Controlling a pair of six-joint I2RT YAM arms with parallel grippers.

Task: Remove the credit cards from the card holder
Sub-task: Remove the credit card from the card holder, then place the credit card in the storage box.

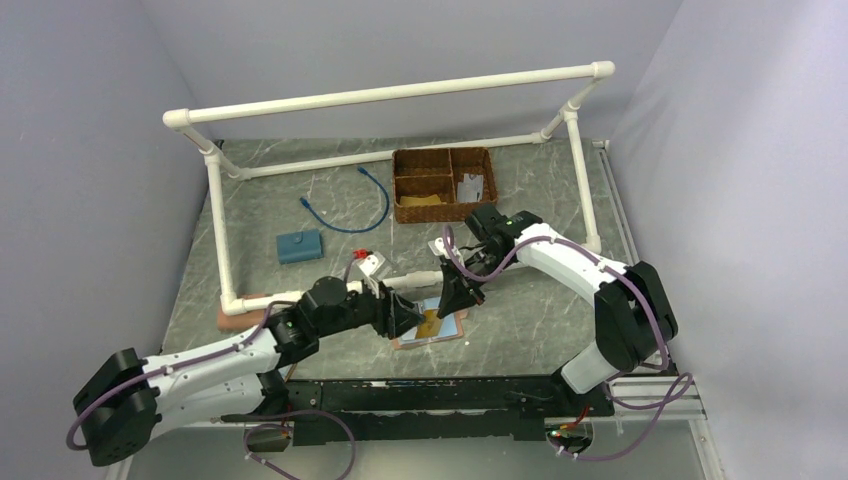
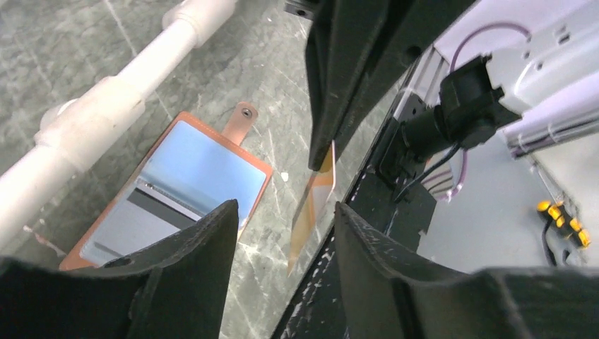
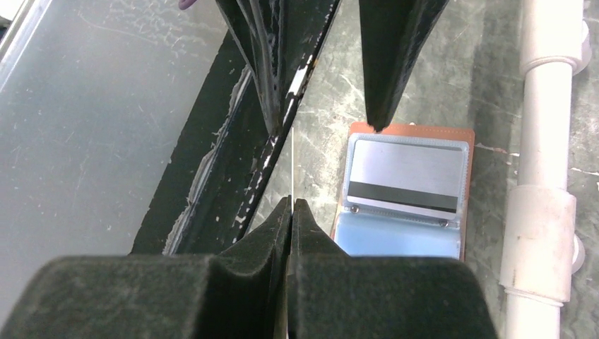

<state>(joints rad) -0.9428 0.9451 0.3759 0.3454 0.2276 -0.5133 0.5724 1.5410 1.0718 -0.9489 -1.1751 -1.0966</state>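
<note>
The card holder (image 1: 440,332) lies open on the table, reddish-brown rim with grey-blue lining. It shows in the left wrist view (image 2: 185,169) and the right wrist view (image 3: 395,233). A silver card with a black stripe (image 3: 408,173) sits in its pocket. My right gripper (image 1: 452,297) (image 3: 291,205) is shut on a yellowish-tan credit card (image 1: 431,322) (image 2: 316,201), held on edge above the holder; in the right wrist view it is a thin line (image 3: 291,159). My left gripper (image 1: 408,316) (image 2: 284,219) is open, its fingers either side of the card's free end without touching it.
A white pipe frame (image 1: 390,95) rings the work area; its near rail (image 2: 106,106) (image 3: 544,176) runs just behind the holder. A wicker basket (image 1: 443,183), a blue cable (image 1: 372,205) and a blue wallet (image 1: 298,245) lie farther back. A black rail (image 1: 430,395) edges the table's front.
</note>
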